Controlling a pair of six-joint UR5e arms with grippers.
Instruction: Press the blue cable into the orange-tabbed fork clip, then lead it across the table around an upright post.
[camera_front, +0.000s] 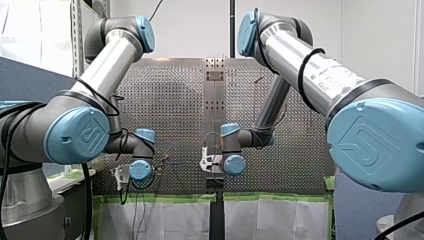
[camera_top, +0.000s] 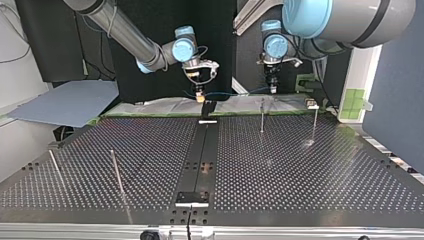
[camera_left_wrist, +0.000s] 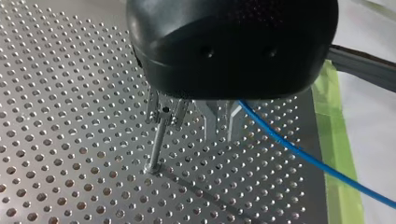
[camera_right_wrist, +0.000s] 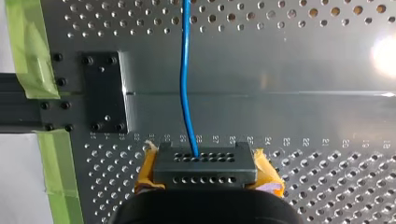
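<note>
The thin blue cable (camera_right_wrist: 184, 84) is clamped by the yellow-padded right gripper (camera_right_wrist: 205, 163); whether the black left gripper (camera_left_wrist: 191, 119) grips cannot be told. Routing round the upright steel post (camera_left_wrist: 158, 140) is judged in hand; tautness is needed.

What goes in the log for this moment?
right tool: shut on blue cable | left tool: beside upright post, cable runs to it

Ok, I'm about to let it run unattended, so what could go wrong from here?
1. The cable is thin and pinched only at the tip of my right fingers; a hard pull could slip it out.
2. In the left wrist view a post stands close to where the cable comes out; a sideways move there might strike it or snag the cable.
</note>
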